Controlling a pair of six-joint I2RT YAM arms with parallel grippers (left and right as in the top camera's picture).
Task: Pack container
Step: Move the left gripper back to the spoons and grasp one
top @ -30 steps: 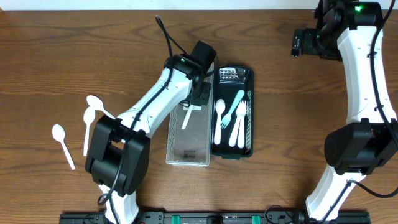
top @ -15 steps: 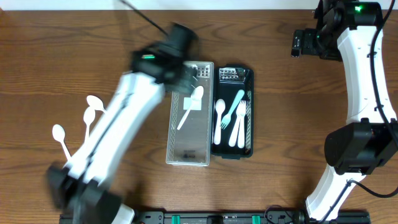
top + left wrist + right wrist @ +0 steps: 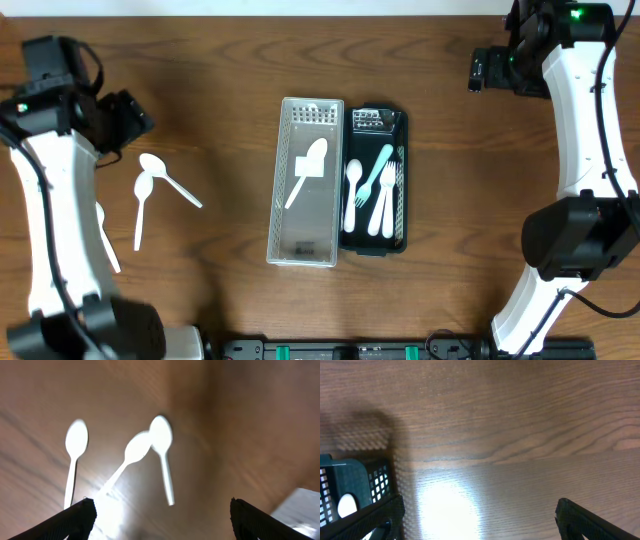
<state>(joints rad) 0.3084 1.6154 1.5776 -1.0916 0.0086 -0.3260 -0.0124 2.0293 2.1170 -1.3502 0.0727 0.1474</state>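
Plenty of bare wood surface [image 3: 220, 70] on every side of the clear tray [image 3: 300, 238] and the dark tray [image 3: 404, 200], set touching side by side in the middle, long sides running near to far. In the clear tray, one white spoon [image 3: 306, 170], slanted, bowl toward the far end. Cutlery [image 3: 368, 195] lengthwise in the dark tray. Three loose spoons [image 3: 152, 163] off to the left, well apart from the trays. Left claw [image 3: 165, 520] spread wide, empty, near those three. Right claw [image 3: 480, 515] wide and empty by the far right corner.

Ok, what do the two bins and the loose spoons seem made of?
Pale bin: probably translucent plastic, perforated walls. Dark bin: opaque dark-green plastic, moulded lattice sides. Loose spoons: likely thin white disposable plastic, uniformly bright.
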